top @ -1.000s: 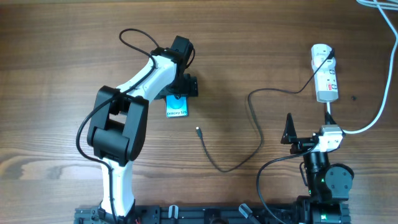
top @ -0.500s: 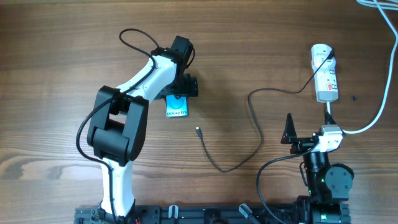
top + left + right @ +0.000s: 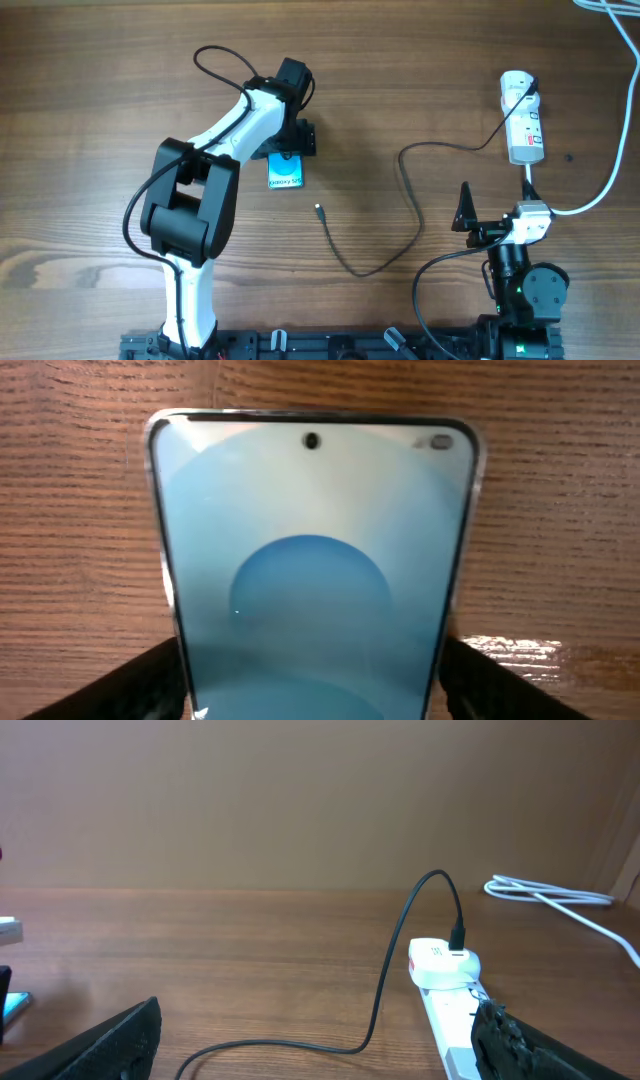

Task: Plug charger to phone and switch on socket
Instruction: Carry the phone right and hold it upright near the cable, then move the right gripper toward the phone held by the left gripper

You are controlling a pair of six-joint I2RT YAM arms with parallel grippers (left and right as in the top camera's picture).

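— Teal glass fills your left wrist view: is that the phone?
— Yes. My left claw is closing on it, one finger beside each long edge. That camera gives me only the phone's upper part, the camera hole at the top and the wooden table around it
— And from overhead?
— There the phone lies flat, left of the table's middle, dark text along the edge nearest my base, my claw over its far end. That view also shows what the wrist camera cannot: the charger, its tip lying loose on the wood near the phone's lower right corner, apart from it
— Where does the cable run?
— It loops towards my base, curves back up and ends at the socket on the far right
— Your right claw?
— My right claw is spread wide, with nothing in it, close to my base and well apart from the tip. Its camera sees the socket end-on: the plug standing in it, the cable arching up and dropping to the table, a red mark on the white casing, and the lead lying beyond. Overhead shows red marks along the socket's top. Whether a switch is on, I cannot tell from either view
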